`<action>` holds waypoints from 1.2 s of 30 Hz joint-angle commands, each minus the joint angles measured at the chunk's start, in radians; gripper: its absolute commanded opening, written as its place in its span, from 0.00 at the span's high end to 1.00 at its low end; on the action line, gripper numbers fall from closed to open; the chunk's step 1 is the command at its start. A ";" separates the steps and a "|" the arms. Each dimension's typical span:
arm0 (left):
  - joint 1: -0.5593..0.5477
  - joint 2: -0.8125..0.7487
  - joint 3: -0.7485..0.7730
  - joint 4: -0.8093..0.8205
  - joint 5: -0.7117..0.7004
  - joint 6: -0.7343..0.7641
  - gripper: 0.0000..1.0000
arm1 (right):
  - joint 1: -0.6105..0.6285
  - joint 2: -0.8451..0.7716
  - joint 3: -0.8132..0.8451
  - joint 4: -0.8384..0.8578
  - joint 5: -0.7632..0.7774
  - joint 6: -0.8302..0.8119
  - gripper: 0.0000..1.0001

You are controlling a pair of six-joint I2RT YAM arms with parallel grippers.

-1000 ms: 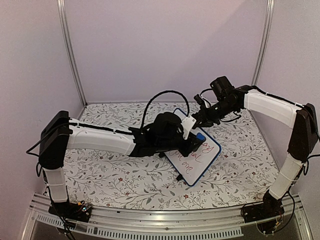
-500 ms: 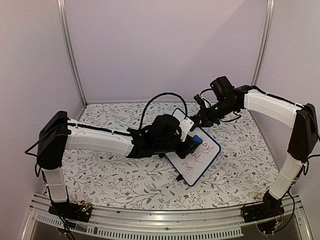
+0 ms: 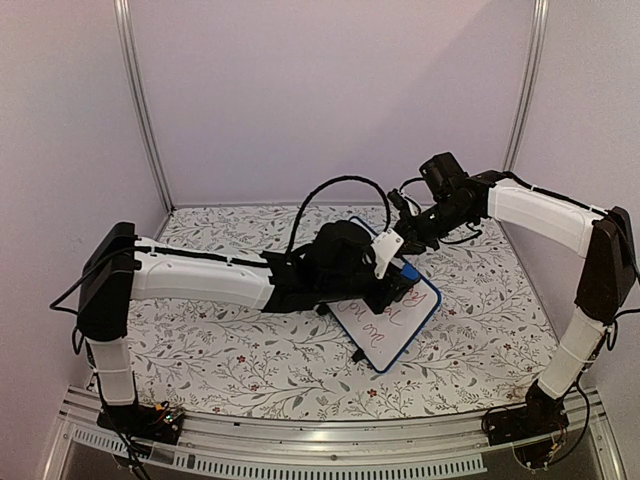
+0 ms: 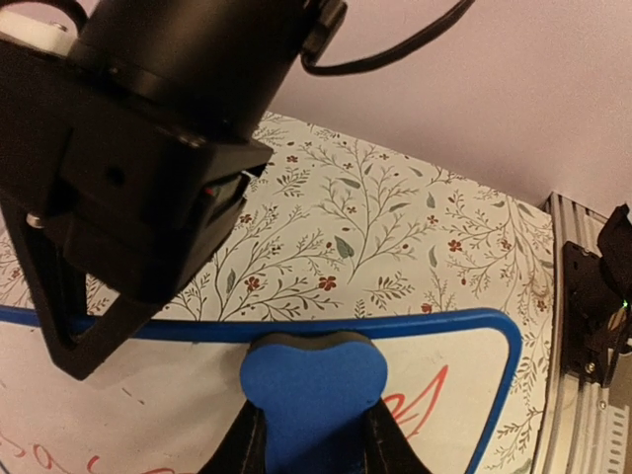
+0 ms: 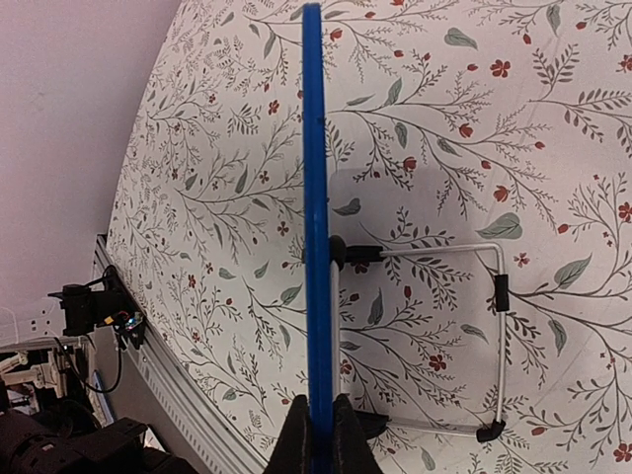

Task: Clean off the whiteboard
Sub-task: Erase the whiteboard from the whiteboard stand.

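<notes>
Top external view: the whiteboard [image 3: 388, 328] stands tilted on the floral worktop [image 3: 220, 350], right of centre, with reddish writing on its face. The left tool [image 4: 311, 446] is closed on a blue eraser [image 4: 311, 385], which presses against the board near its upper edge. The right tool [image 5: 318, 434] is clamped tight on the board's blue frame partway along its upper edge, and the wire stand [image 5: 497, 296] rests on the worktop behind it.

Blue eraser [image 3: 406, 272] in left gripper [image 3: 396, 286] slides back toward the whiteboard [image 3: 405, 326] far edge. Cable [image 3: 340, 182] loop shifts right.
</notes>
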 commanded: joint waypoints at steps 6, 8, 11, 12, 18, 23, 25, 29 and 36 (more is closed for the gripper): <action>-0.008 -0.002 -0.086 -0.043 -0.070 -0.005 1.00 | 0.030 0.006 -0.022 -0.009 -0.007 0.018 1.00; -0.005 -0.009 -0.110 -0.037 -0.067 -0.012 1.00 | 0.029 0.007 -0.022 -0.006 -0.008 0.017 1.00; -0.002 -0.010 -0.124 -0.033 -0.064 -0.016 1.00 | 0.030 0.007 -0.026 0.000 -0.010 0.018 1.00; 0.001 -0.009 -0.121 -0.032 -0.063 -0.015 1.00 | 0.030 0.007 -0.029 0.003 -0.011 0.019 1.00; 0.025 -0.019 -0.108 0.003 -0.012 -0.030 1.00 | 0.030 0.007 -0.038 0.008 -0.016 0.016 1.00; 0.031 -0.011 -0.072 0.015 0.029 -0.032 1.00 | 0.030 0.001 -0.046 0.008 -0.015 0.018 1.00; 0.039 -0.012 -0.064 0.022 0.057 -0.048 1.00 | 0.030 -0.001 -0.048 0.007 -0.015 0.018 1.00; 0.044 -0.009 -0.046 0.016 0.057 -0.048 1.00 | 0.030 -0.005 -0.047 0.013 -0.017 0.020 1.00; 0.043 -0.007 -0.097 0.011 0.057 -0.074 1.00 | 0.030 -0.004 -0.054 0.013 -0.017 0.017 1.00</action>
